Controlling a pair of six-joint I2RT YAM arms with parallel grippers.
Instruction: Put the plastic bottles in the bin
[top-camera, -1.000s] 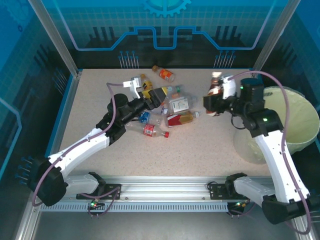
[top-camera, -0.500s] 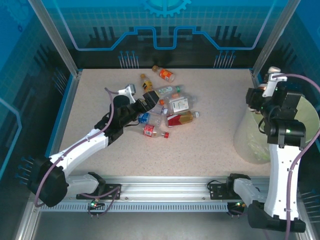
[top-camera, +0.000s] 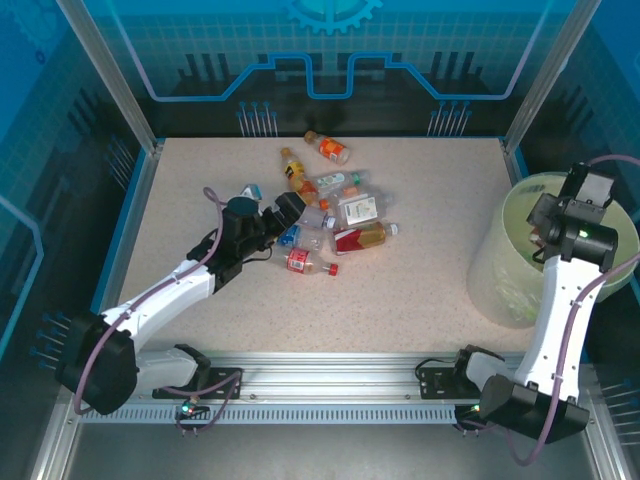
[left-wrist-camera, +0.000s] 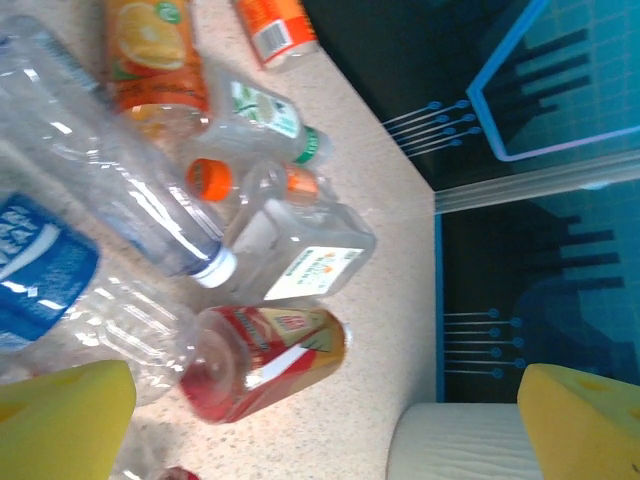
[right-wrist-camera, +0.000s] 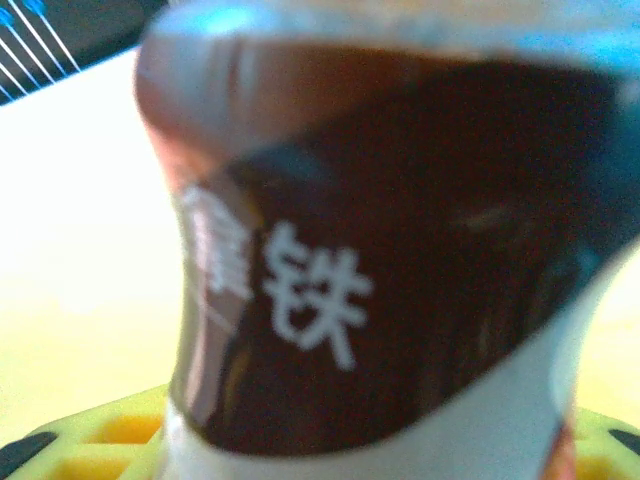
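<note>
Top external: plastic bottles (top-camera: 335, 215) lay at worktop's (top-camera: 400, 290) 12 o'clock; bin (top-camera: 495, 280) at 3 o'clock.
Left pincer (top-camera: 288, 207): spread wide, at the bottles' 9 o'clock.
Right pincer (top-camera: 543, 218): gripped brown bottle (right-wrist-camera: 380, 250) over bin.

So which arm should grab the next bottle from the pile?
Left. The left gripper is open beside the pile of bottles; the right gripper is over the bin, holding a brown bottle.

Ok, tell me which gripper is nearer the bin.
Right. The right gripper hangs over the bin opening with a brown bottle between its fingers; the left gripper is far across the table, at the pile of bottles.
</note>
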